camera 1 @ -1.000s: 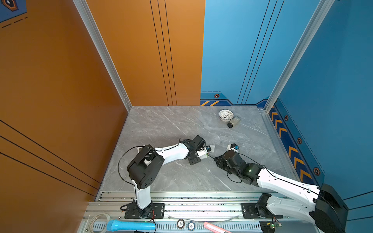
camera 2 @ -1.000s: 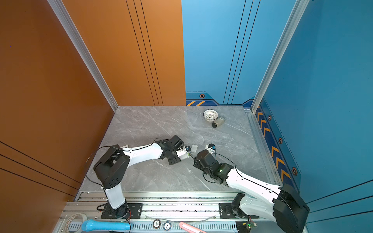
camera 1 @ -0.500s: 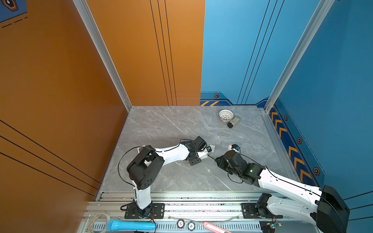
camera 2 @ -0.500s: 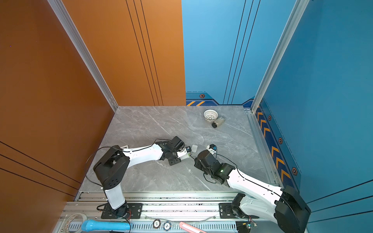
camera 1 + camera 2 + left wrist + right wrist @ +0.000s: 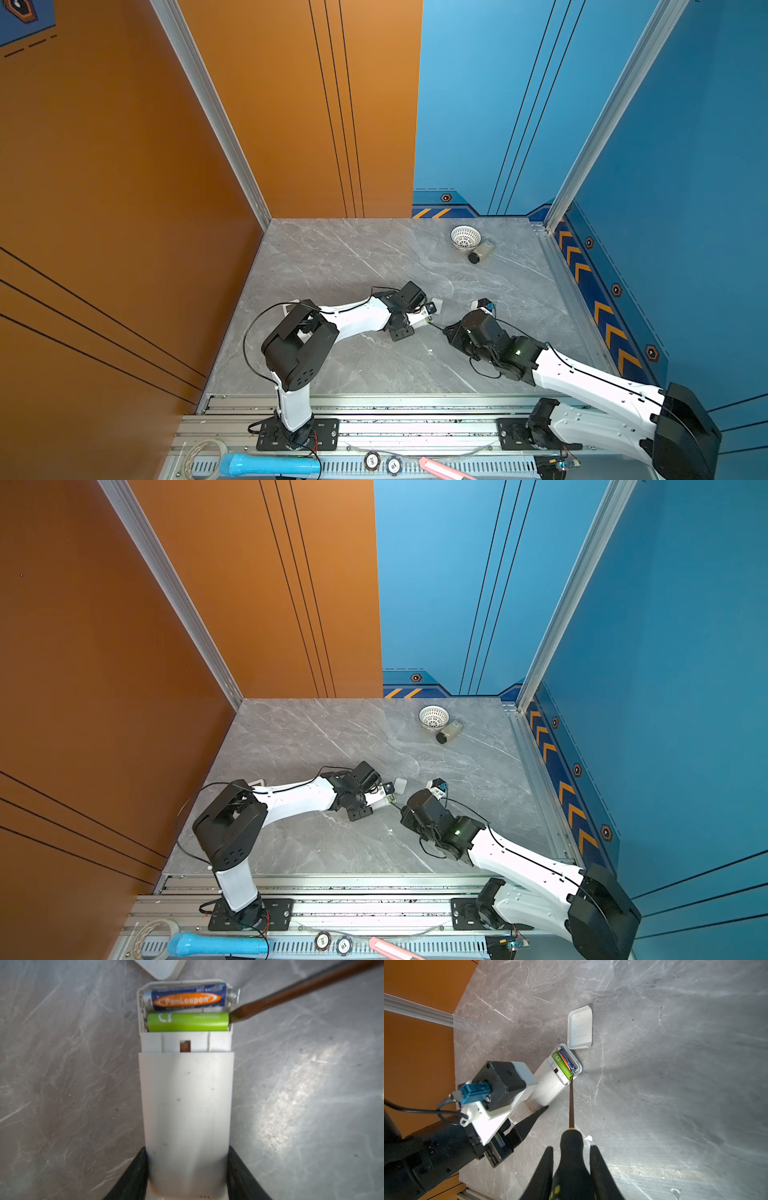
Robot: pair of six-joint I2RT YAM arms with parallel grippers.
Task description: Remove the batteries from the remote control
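Batteries (image 5: 187, 1022): green, blue-orange, in remote (image 5: 186, 1095); left end effector (image 5: 187, 1153) grips remote; right end effector (image 5: 571, 1148) grips screwdriver (image 5: 571, 1105)

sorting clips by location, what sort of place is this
Likely a robot lab cell: a left arm and right arm bolted to an aluminium rail, a marbled tabletop, an orange wall and a blue wall around it.

Bright, even light from overhead. Glare washes the marble table (image 5: 695, 1105), and up close the screwdriver (image 5: 301, 990) blurs.
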